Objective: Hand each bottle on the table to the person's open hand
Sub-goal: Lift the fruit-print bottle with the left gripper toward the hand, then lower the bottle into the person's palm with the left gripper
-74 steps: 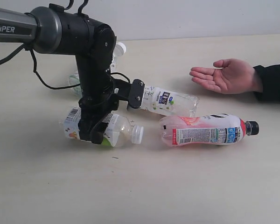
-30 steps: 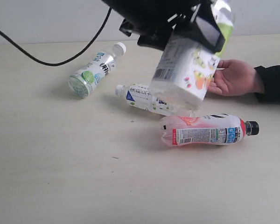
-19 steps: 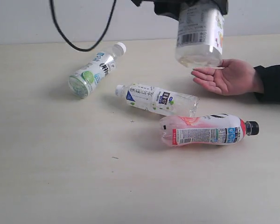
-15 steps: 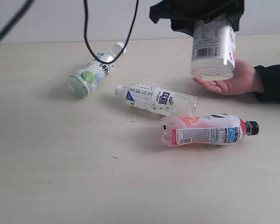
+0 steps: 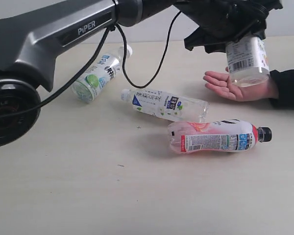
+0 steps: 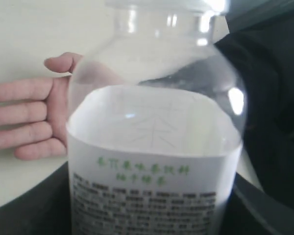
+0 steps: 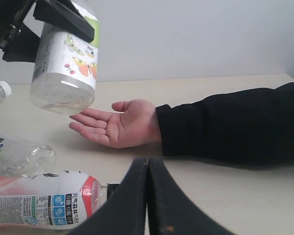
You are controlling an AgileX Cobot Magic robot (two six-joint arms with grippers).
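My left gripper reaches across to the right and is shut on a clear bottle with a white butterfly label. It holds the bottle base down, just above the person's open hand. The left wrist view is filled by this bottle, with the palm behind it. Three bottles lie on the table: a green-labelled one at the back left, a white-capped one in the middle, and a pink-red, black-capped one. My right gripper is shut and empty, held well above the table.
The person's black sleeve lies along the table's right side. My left arm's long dark link and its cable span the upper left of the exterior view, above the back bottles.
My left arm has carried the held bottle further right and higher, from the table to right over the palm. The three lying bottles and the hand have stayed put.
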